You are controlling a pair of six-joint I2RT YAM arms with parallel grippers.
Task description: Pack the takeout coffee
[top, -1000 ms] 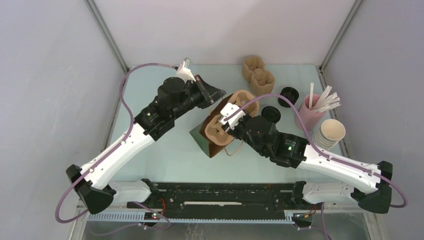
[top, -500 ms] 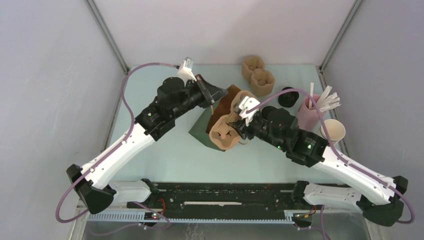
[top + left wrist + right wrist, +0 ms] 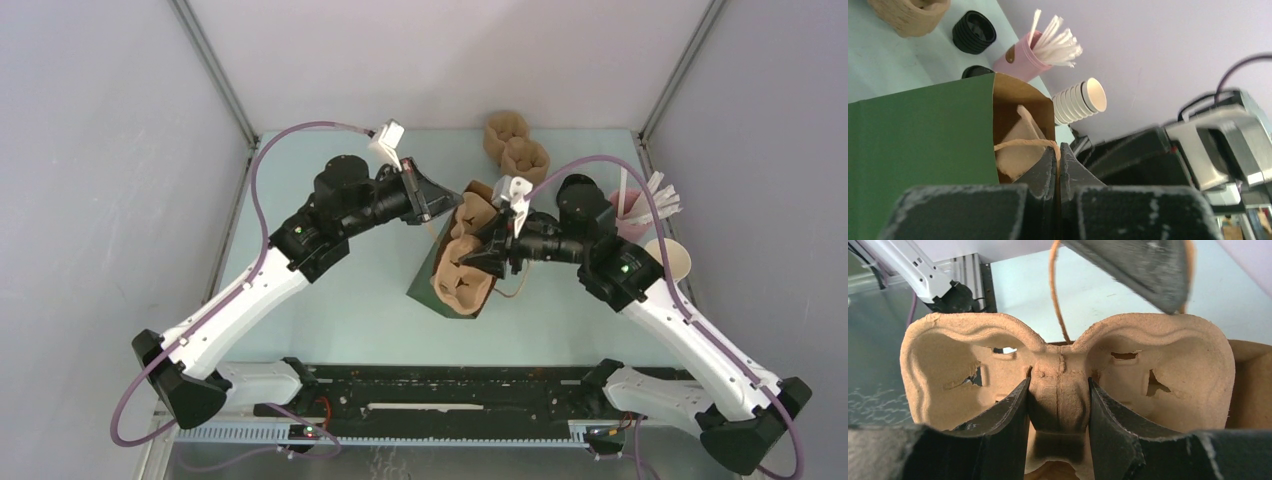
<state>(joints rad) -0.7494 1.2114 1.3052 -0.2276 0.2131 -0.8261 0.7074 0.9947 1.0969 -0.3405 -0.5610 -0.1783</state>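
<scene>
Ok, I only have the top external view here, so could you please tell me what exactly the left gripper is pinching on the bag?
Observer: In the left wrist view the left gripper is shut on the paper handle at the rim of the green bag.
Operator: Thanks, and where does the right gripper grip the cup carrier?
Observer: Its fingers clamp the carrier's centre ridge, between two wells.
Operator: Anything in those wells?
Observer: No, both are empty.

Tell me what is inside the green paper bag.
A pulp cup carrier sits in the mouth of the green paper bag, pinched by the right gripper; both its wells are empty. The carrier covers the bag's bottom, hiding anything beneath.
</scene>
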